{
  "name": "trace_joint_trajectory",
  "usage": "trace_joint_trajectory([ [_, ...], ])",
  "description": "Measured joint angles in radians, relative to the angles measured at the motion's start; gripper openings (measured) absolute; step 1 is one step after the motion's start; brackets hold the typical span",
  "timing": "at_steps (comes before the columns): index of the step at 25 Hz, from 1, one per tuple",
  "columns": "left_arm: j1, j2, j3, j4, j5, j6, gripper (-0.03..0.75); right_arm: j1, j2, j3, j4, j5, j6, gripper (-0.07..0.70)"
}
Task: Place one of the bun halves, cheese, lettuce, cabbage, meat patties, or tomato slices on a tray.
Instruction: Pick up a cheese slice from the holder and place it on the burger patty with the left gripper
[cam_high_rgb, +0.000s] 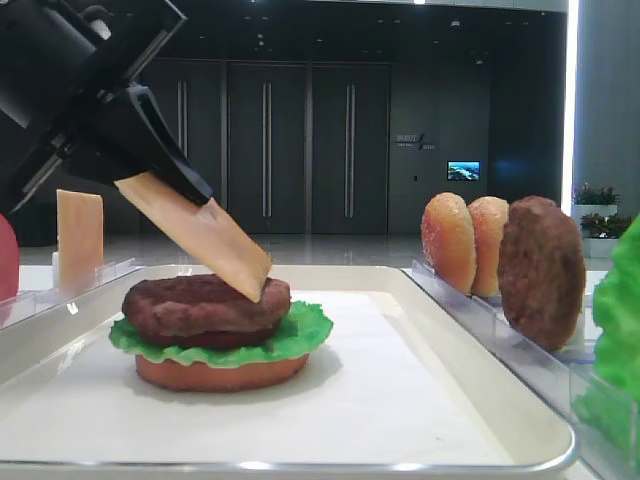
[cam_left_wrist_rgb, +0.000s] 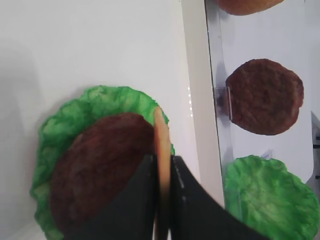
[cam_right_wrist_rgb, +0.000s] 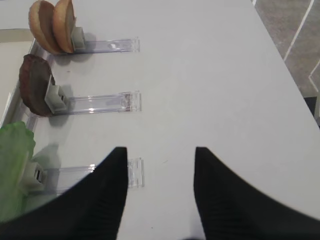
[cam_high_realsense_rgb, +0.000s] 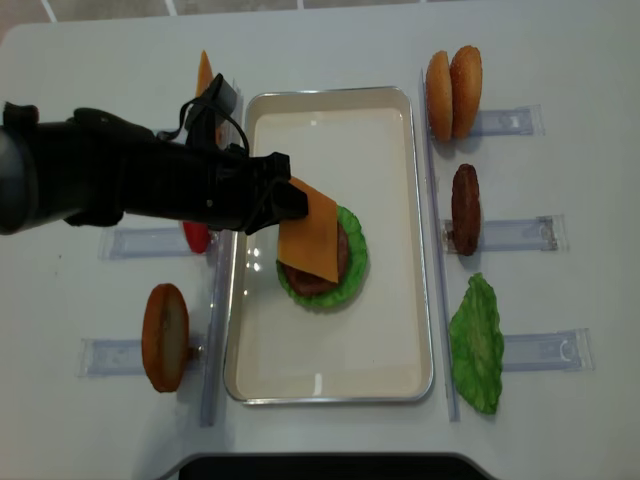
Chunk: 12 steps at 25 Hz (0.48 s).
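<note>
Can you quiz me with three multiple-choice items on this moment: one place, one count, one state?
1. Where is the lower corner of the cheese?
A. on the patty of the stack on the tray
B. on the bare tray liner
C. in a rack

2. How many bun halves stand in the rack right of the tray?
A. one
B. two
C. four

3. How is the left gripper?
A. open, empty
B. shut on the cheese
C. shut on the lettuce

Key: 1 A, the low front view shows the tilted slice's corner meeting the patty. 2 B, two stand side by side in the overhead view. 3 B, its fingers pinch the slice's edge in the left wrist view.
</note>
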Motion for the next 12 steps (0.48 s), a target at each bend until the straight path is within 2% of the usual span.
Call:
trace_joint_trajectory([
  [2, 0.000, 0.000, 0.000, 0.014, 0.000, 0.000, 0.052, 0.000, 0.000, 0.000, 0.000, 0.000, 0.000, 0.298],
  [4, 0.000, 0.000, 0.000, 0.034, 0.001, 0.000, 0.109, 0.000, 0.000, 0.000, 0.000, 0.000, 0.000, 0.298],
  [10, 0.000, 0.000, 0.000, 0.101, 0.010, -0.033, 0.417, 0.000, 0.000, 0.000, 0.000, 0.000, 0.000, 0.298],
  [12, 0.000, 0.000, 0.000, 0.139, 0.015, -0.059, 0.477, 0.000, 0.000, 0.000, 0.000, 0.000, 0.000, 0.298],
])
